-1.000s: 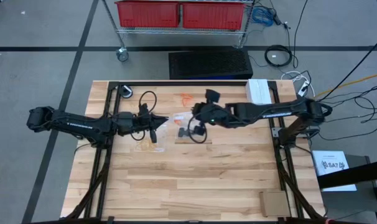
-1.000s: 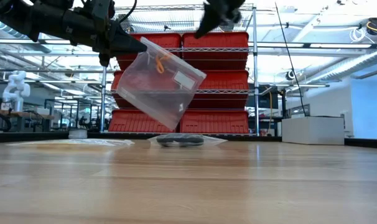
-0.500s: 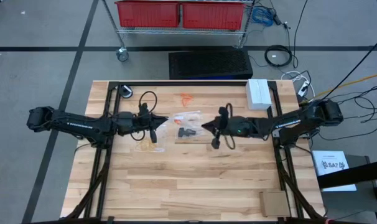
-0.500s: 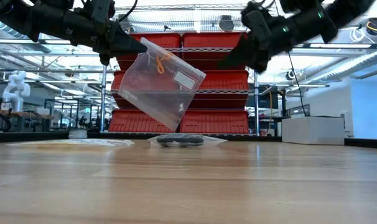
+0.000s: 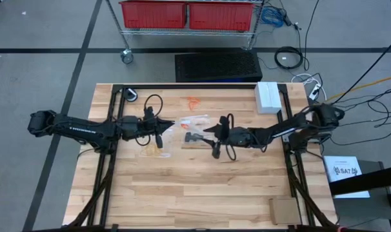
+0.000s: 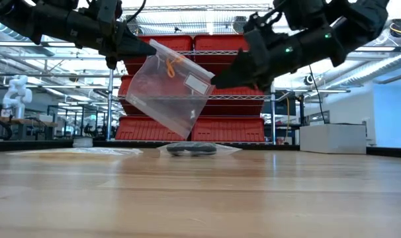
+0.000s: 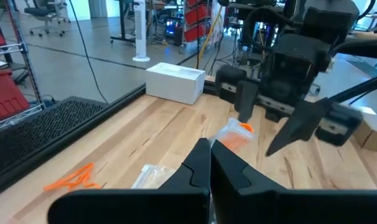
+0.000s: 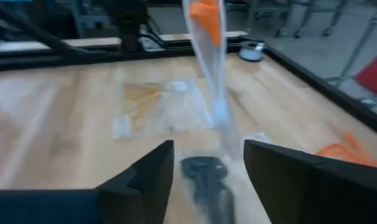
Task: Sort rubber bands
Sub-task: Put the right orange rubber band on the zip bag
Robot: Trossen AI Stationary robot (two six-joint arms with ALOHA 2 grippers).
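Observation:
A clear bag (image 6: pixel 173 87) with orange rubber bands (image 6: pixel 170 65) inside hangs above the table's middle, held by my shut left gripper (image 6: pixel 146 47). My right gripper (image 8: pixel 207 163) stands open just to the bag's right, at the height of its lower half, fingers pointing at it and touching nothing. Below the hanging bag a second clear bag with black rubber bands (image 5: pixel 194 136) lies flat on the table. A third bag with pale yellow bands (image 5: pixel 151 149) lies flat near my left gripper. Loose orange bands (image 5: pixel 193 102) lie toward the far edge. My left gripper pinches the clear bag's upper corner (image 6: pixel 152 45) between its two shut fingers, coming level from the table's left. The bag hangs tilted below and to the right of the fingers, clear of the table, with the orange bands resting inside near its top.
A white box (image 5: pixel 268 95) stands at the far right and a cardboard piece (image 5: pixel 284 209) lies at the near right corner. Black frame rails (image 5: pixel 287 138) run along both sides. The near half of the table (image 5: pixel 195 193) is bare wood.
My right gripper has drawn back from above the bag toward the table's right, come down, then moved left again toward the hanging bag's right edge. The bag has hung still.

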